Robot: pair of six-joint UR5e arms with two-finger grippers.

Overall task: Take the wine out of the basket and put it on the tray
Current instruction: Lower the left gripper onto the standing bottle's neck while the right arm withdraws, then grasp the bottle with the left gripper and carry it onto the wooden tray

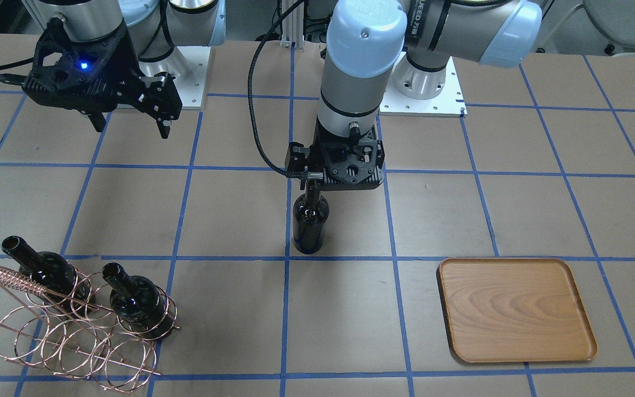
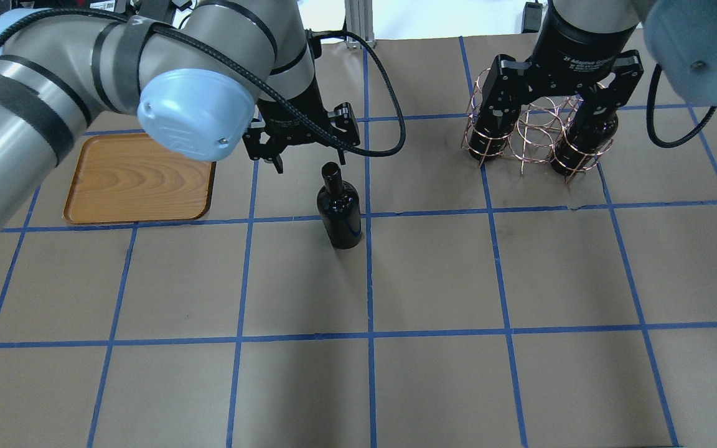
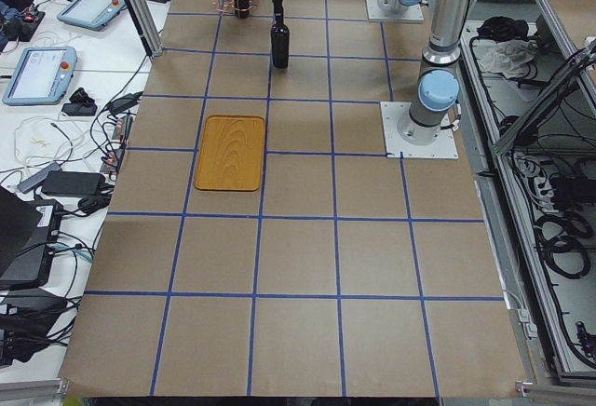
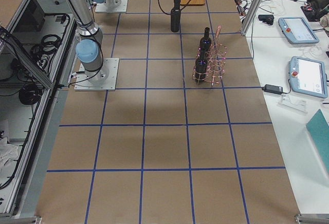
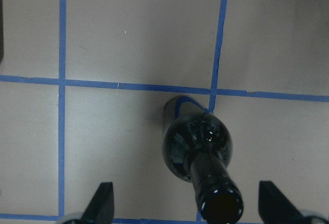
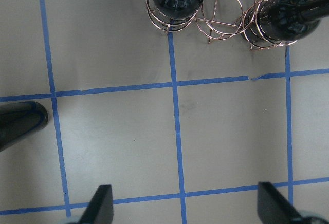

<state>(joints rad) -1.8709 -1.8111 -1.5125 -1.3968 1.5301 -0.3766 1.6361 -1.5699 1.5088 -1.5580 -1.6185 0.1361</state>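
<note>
Showing one wine [image 1: 310, 220] out of the basket [image 1: 75, 342], upright mid-frame on the counter [image 1: 229, 209], not yet on the lower-right tray [image 1: 516, 309]; left gripper [image 5: 186, 202] fingers apart, seemingly straddling its neck, right gripper [image 6: 185, 203] fingers likewise apart.

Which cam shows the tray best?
Exterior front-facing: the whole tray, large and unobstructed. Overhead: the left arm hides part of it. Side views show it small. Wrist cameras miss it.
</note>
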